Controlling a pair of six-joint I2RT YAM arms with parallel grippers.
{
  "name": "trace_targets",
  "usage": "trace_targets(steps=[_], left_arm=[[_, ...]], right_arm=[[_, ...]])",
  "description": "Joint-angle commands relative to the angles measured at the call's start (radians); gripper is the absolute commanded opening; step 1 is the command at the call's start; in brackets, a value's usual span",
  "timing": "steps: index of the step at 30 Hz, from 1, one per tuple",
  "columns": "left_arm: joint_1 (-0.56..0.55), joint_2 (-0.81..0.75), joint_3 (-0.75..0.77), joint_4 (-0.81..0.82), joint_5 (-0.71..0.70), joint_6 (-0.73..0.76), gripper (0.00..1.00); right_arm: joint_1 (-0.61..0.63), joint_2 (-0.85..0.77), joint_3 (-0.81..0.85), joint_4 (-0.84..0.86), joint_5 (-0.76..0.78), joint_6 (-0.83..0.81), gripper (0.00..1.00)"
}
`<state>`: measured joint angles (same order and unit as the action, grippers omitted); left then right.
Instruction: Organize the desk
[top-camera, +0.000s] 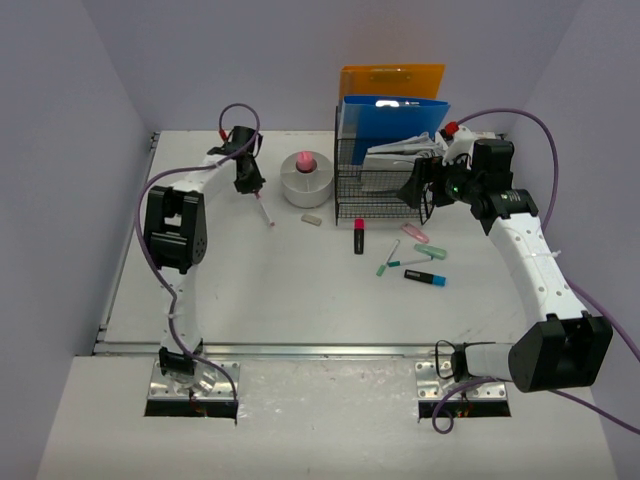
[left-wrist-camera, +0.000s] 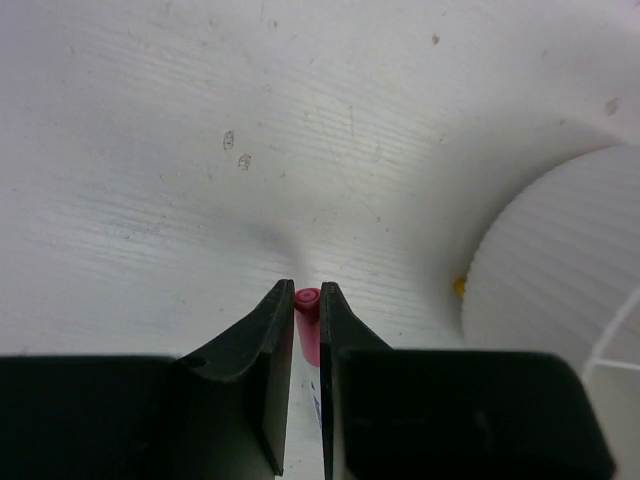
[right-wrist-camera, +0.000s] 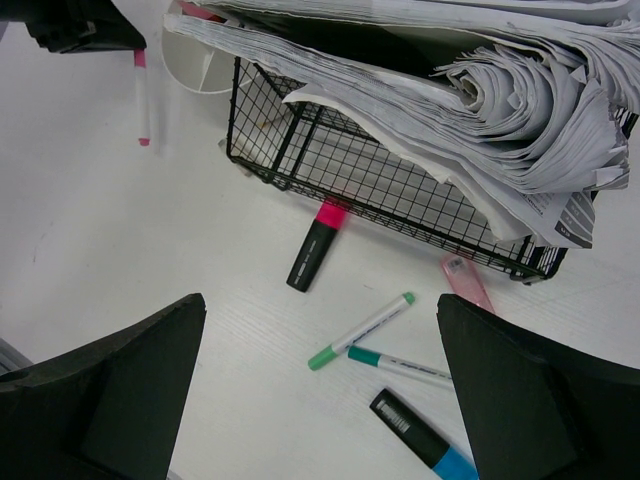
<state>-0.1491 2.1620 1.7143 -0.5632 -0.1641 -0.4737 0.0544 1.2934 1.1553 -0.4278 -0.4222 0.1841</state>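
Left gripper (left-wrist-camera: 307, 290): jaws almost closed, pinching a pen (left-wrist-camera: 308, 325) near its pink cap, which pokes just past the fingertips.
Pen: its white barrel hangs from the jaws, slanting down toward the desk (top-camera: 300, 290).
Beside left jaws: a white round tub (left-wrist-camera: 560, 260), close on their right.
Under left jaws: bare desk surface.
Right gripper (right-wrist-camera: 320, 305): jaws spread wide, holding nothing.
Between right jaws: a black highlighter (right-wrist-camera: 315, 245) with a pink cap, and two green markers (right-wrist-camera: 362, 330) lying on the desk.
Ahead of right jaws: a wire rack (right-wrist-camera: 330, 170) piled with papers (right-wrist-camera: 500, 110).
By the right finger: a pink eraser (right-wrist-camera: 467, 282).
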Motion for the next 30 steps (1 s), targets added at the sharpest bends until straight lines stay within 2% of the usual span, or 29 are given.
trace_targets(steps=[1,9,18,22,30], left_arm=[[-0.021,-0.146,0.008,0.087,-0.022,0.017,0.0],[-0.091,-0.27,-0.003,0.23,-0.187,0.07,0.0],[-0.216,-0.387,-0.112,0.587,-0.453,0.262,0.0],[-0.267,-0.393,-0.15,0.66,-0.514,0.306,0.0],[-0.29,-0.35,-0.159,0.7,-0.564,0.268,0.0]], right_arm=[[-0.002,0.0,0.032,0.024,-0.013,0.009,0.99],[-0.003,0.001,0.035,0.022,-0.013,0.012,0.99],[-0.002,0.0,0.041,0.017,-0.004,0.014,0.99],[-0.002,-0.003,0.04,0.014,0.003,0.013,0.99],[-0.002,-0.014,0.031,0.012,0.015,0.007,0.99]])
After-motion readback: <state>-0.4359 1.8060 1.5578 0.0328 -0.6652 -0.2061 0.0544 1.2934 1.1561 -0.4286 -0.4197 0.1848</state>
